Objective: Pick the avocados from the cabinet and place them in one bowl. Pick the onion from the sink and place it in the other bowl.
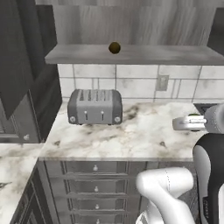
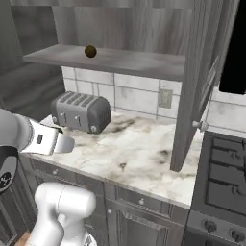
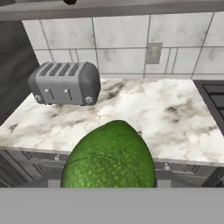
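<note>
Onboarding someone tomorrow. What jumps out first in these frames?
The bright green avocado looms at the bottom of the hand view, gripped by the gripper out over the marble counter. Next, the dark olive-brown avocado sits alone on the cabinet's shelf board. Below it, the grey toaster stands at the back of the counter against the tiled wall.

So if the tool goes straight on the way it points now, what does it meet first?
Probably the tiled wall above the marble counter; nothing stands before it. The tool, shut on the green avocado, points right of the toaster.
</note>
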